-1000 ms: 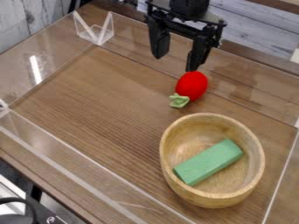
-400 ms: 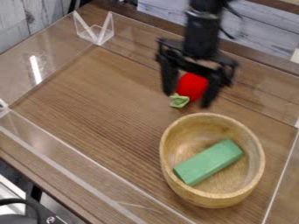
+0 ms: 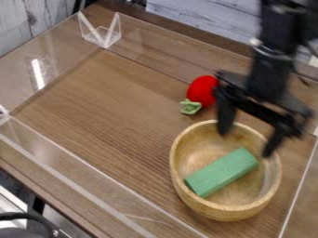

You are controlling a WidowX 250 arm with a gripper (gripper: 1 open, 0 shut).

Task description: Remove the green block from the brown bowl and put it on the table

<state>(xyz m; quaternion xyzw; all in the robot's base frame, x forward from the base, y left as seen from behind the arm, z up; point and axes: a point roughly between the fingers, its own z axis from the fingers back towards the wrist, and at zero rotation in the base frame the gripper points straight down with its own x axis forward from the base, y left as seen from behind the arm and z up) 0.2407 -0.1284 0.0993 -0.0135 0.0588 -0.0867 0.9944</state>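
A green block (image 3: 222, 173) lies flat inside the brown bowl (image 3: 196, 194) at the lower right of the wooden table (image 3: 99, 102). My gripper (image 3: 251, 138) hangs over the bowl's far right rim, pointing straight down. Its two black fingers stand wide apart, open, with nothing between them. One fingertip (image 3: 228, 128) is above the bowl's back rim, the other (image 3: 273, 149) just right of the block's upper end. The fingers are above the block and apart from it.
A red strawberry-like toy (image 3: 203, 90) with a green leaf piece (image 3: 189, 107) lies behind the bowl. Clear acrylic walls (image 3: 50, 56) ring the table, with a clear stand (image 3: 99, 30) at the back left. Bare wood stretches left of the bowl.
The gripper has travelled from the back of the table, past the red toy, rightward and down to hang over the bowl. It stayed open. The block has not moved.
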